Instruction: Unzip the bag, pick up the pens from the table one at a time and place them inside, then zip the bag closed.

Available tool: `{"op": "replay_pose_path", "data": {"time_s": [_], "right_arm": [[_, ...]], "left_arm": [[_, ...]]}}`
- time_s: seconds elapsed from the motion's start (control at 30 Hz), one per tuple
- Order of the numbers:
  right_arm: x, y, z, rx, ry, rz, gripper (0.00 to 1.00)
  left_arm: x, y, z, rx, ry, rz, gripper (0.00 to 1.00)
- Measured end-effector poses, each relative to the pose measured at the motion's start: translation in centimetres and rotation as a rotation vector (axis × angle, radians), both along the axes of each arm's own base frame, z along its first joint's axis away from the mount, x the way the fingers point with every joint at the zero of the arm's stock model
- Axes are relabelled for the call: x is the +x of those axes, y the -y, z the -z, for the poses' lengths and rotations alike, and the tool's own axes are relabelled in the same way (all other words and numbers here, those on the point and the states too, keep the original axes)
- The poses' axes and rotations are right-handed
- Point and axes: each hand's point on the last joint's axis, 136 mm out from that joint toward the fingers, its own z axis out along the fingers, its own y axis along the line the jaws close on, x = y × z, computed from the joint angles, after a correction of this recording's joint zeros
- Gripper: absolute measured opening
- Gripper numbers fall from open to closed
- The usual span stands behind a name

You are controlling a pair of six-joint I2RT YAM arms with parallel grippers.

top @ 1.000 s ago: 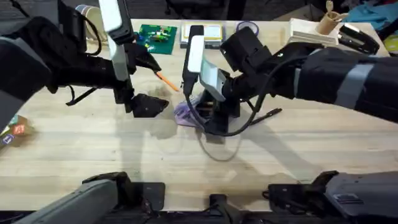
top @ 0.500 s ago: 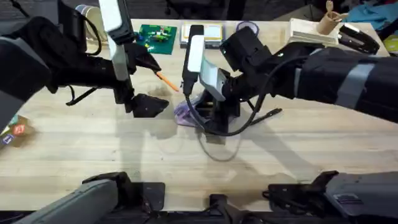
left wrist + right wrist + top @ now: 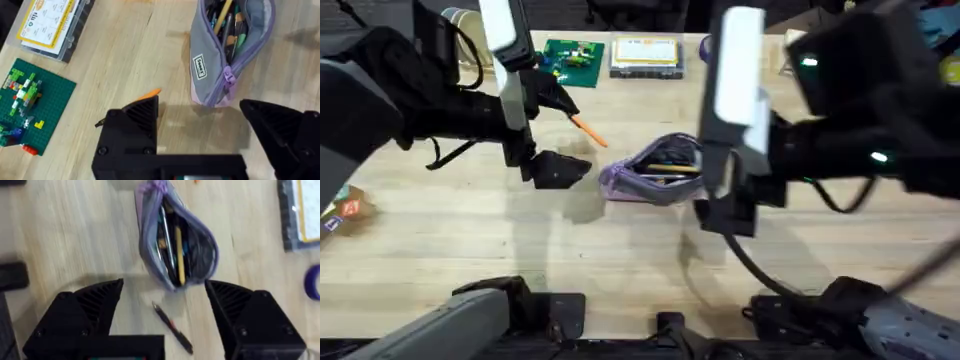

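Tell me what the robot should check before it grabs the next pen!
1. Bag unzipped and gaping: ok.
2. Orange pen on the table, free to grab: ok.
3. Dark pen also on the table beside the bag: ok, waiting.
4. Left gripper open, near the orange pen: ok.
5. Right gripper open, holding nothing, lifted above the bag: ok.
6. Room left inside the bag: cannot tell, it already holds several pens.

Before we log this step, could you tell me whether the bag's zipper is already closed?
No, the bag gapes open along its top in the right wrist view, with pens and pencils showing inside it.
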Motion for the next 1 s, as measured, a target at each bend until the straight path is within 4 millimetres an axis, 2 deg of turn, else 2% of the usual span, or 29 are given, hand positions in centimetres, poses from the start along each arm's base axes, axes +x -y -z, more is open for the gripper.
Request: {"op": "replay_pose_path", "data": {"time_s": [0.27,0.47,0.6,0.63,0.73,1.0], "right_arm": [[-1.9,4.1,-1.7,-0.064,0.08,0.071,0.998],[-2.4,6.7,-1.2,-0.151,0.086,0.131,0.997],[-1.5,8.5,-0.9,-0.182,0.07,0.211,0.998],[-0.6,10.0,-0.6,-0.202,0.062,0.277,0.998],[1.1,12.4,0.6,-0.218,-0.005,0.332,0.997],[2.0,12.6,2.8,-0.19,-0.119,0.259,0.997]], "left_arm": [[0.0,0.0,0.0,0.0,0.0,0.0,0.993],[0.0,0.0,0.0,0.001,0.001,0.0,0.993],[0.0,0.0,0.0,0.0,0.0,0.0,0.993],[0.0,0.0,0.0,0.0,0.0,0.0,0.993],[0.0,0.0,0.0,0.0,0.0,0.0,0.993],[0.0,0.0,0.0,0.0,0.0,0.0,0.993]]}}
